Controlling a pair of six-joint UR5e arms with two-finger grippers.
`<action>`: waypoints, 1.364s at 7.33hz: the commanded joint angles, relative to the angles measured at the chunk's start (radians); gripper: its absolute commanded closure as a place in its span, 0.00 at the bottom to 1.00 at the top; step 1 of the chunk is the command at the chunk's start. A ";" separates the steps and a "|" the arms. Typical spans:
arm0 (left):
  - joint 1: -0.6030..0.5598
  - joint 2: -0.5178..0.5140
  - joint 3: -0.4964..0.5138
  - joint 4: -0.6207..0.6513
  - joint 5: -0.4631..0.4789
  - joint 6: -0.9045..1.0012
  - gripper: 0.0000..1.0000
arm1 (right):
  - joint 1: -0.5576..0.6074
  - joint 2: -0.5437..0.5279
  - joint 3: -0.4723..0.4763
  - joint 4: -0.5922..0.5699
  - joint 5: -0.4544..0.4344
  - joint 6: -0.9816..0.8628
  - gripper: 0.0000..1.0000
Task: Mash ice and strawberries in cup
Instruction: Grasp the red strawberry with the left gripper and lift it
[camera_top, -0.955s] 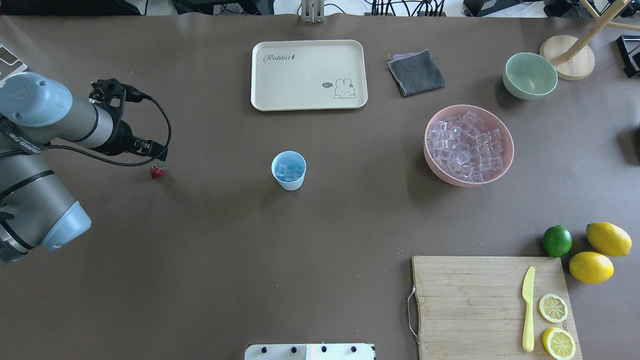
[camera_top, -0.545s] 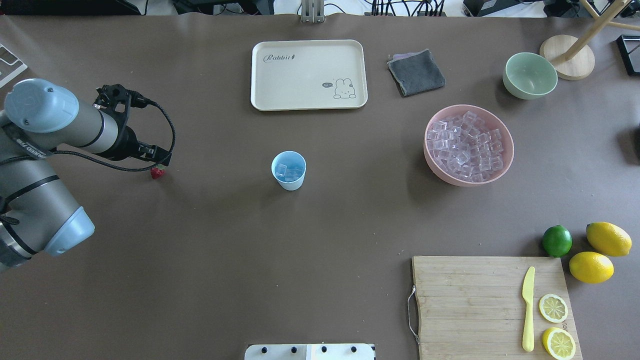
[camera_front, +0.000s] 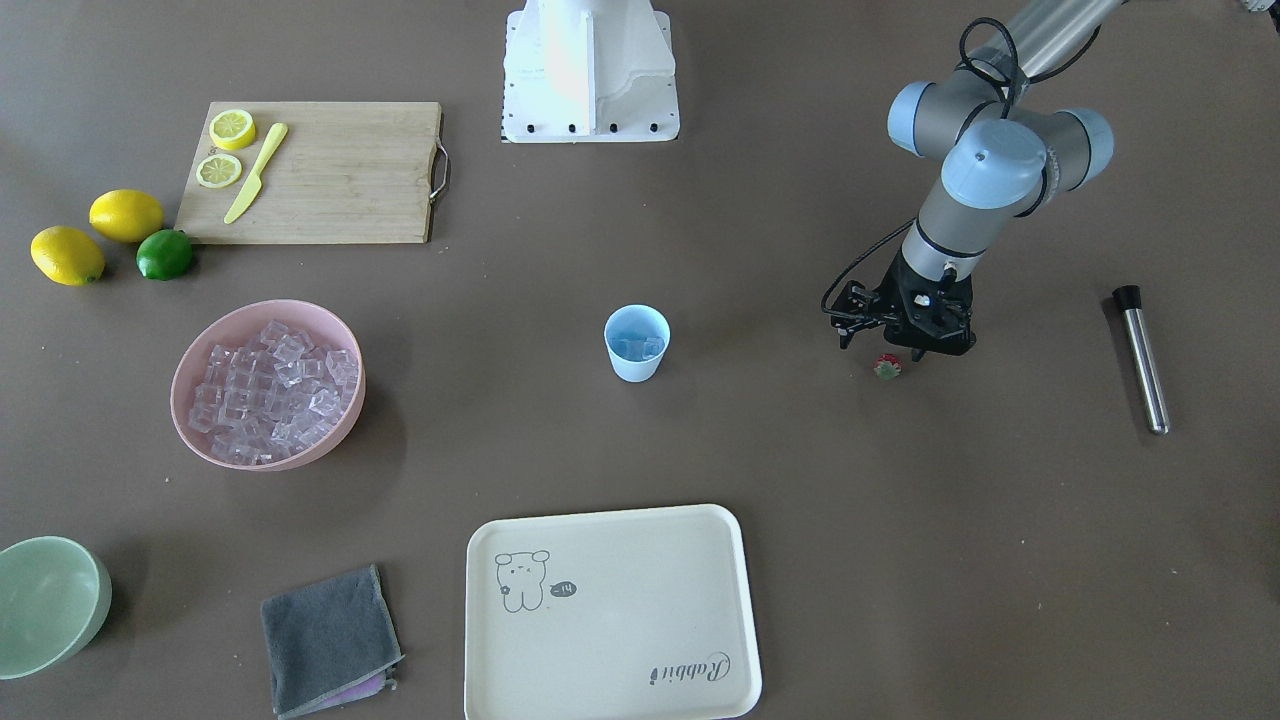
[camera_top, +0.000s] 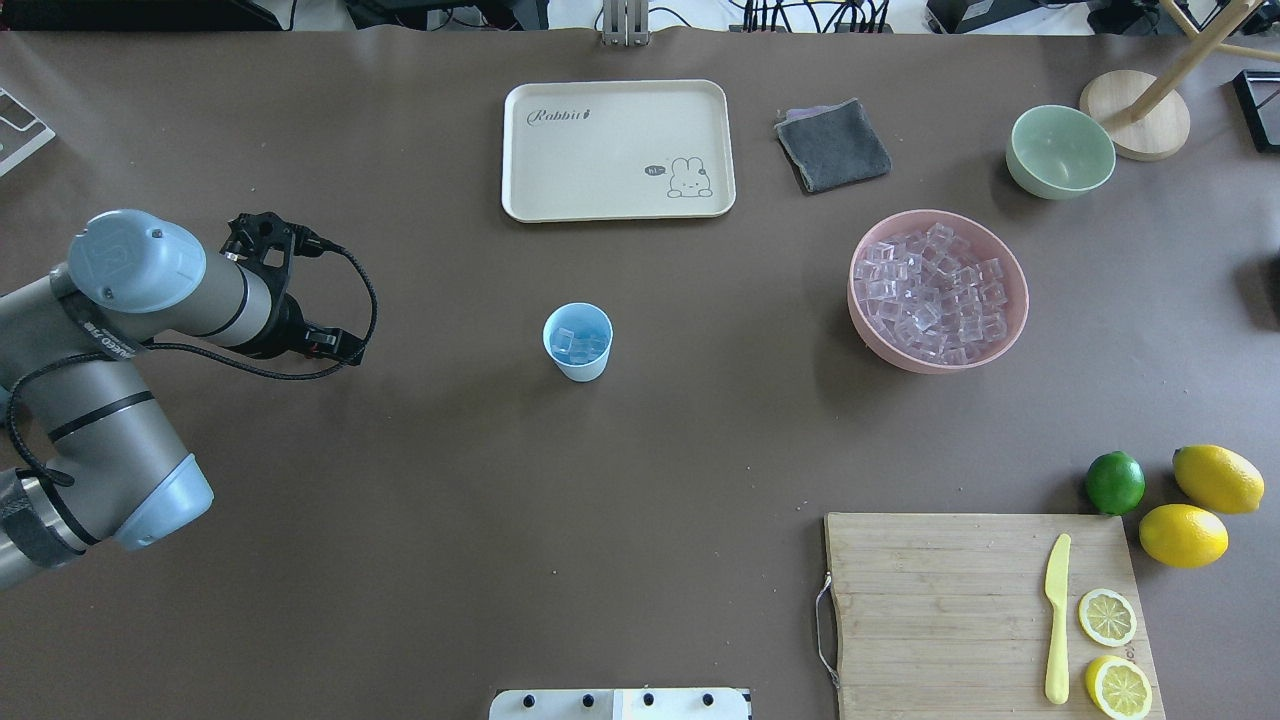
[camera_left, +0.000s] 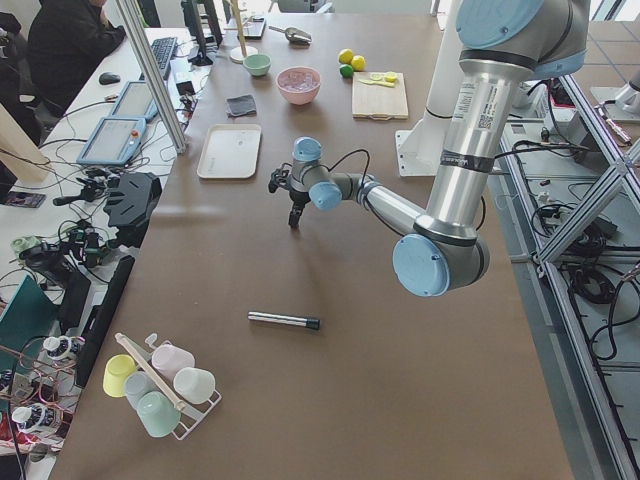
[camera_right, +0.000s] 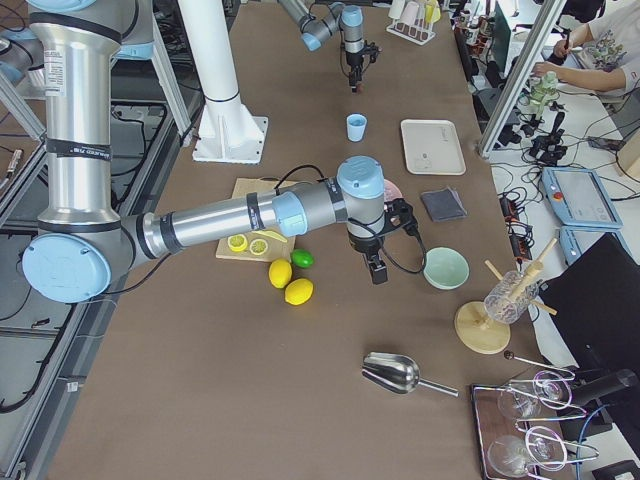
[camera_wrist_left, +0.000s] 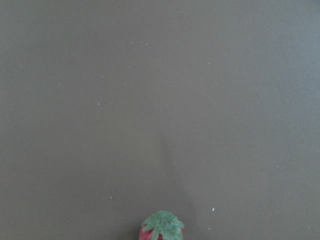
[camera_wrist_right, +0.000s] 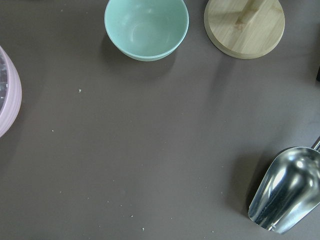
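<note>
The light-blue cup stands upright at mid-table with a few ice cubes inside; it also shows in the front view. More ice fills the pink bowl. The tiny red strawberry lies on the table left of the cup, hidden under my arm in the overhead view. My left gripper points down just above and beside it, its jaws apparently apart and empty. The left wrist view shows the strawberry at its bottom edge. My right gripper hangs near the pale green bowl; it is empty, but I cannot tell whether it is open or closed.
A metal rod with a black end lies beyond the left arm. A cream tray, grey cloth, green bowl, cutting board with knife and lemon slices, lime, lemons and a metal scoop surround the work area.
My left arm has moved right and toward the robot's side. The gripper now stands over the strawberry and hides it in the overhead view. The cup and bowls have not moved.
</note>
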 joint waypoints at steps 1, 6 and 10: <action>-0.003 -0.010 0.023 0.001 0.006 0.021 0.10 | 0.000 0.000 0.004 0.003 -0.001 0.008 0.02; -0.009 -0.008 0.042 -0.013 0.025 0.023 0.78 | -0.006 0.005 0.000 0.003 -0.001 0.012 0.02; -0.045 -0.025 -0.043 0.001 0.018 0.008 1.00 | -0.006 0.006 0.003 0.003 -0.001 0.012 0.02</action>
